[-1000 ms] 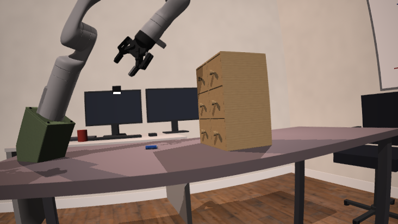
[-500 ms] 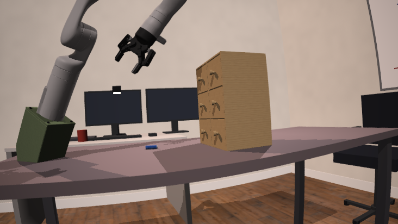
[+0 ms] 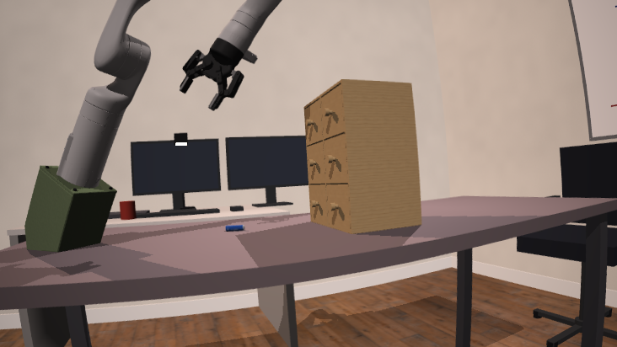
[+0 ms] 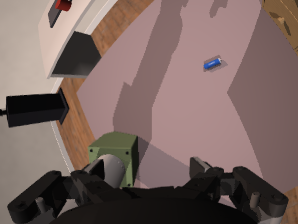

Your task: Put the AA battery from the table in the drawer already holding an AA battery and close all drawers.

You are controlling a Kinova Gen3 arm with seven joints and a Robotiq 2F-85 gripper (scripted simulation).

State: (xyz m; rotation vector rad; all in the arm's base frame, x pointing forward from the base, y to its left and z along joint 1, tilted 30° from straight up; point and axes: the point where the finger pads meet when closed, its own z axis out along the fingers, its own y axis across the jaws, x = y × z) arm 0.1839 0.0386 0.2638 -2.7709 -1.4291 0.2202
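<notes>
A small blue AA battery lies on the mauve table, to the left of the chest; it also shows in the wrist view. The wooden chest stands upright on the table with two columns of three drawers, all pushed in, each with a T-shaped handle. A corner of the chest shows at the top right of the wrist view. My gripper is open and empty, high in the air above the table, to the left of the chest and well above the battery. What the drawers hold is hidden.
The arm's green base sits at the table's left end. Behind the table a second desk carries two monitors, a keyboard and a red cup. A black chair stands to the right.
</notes>
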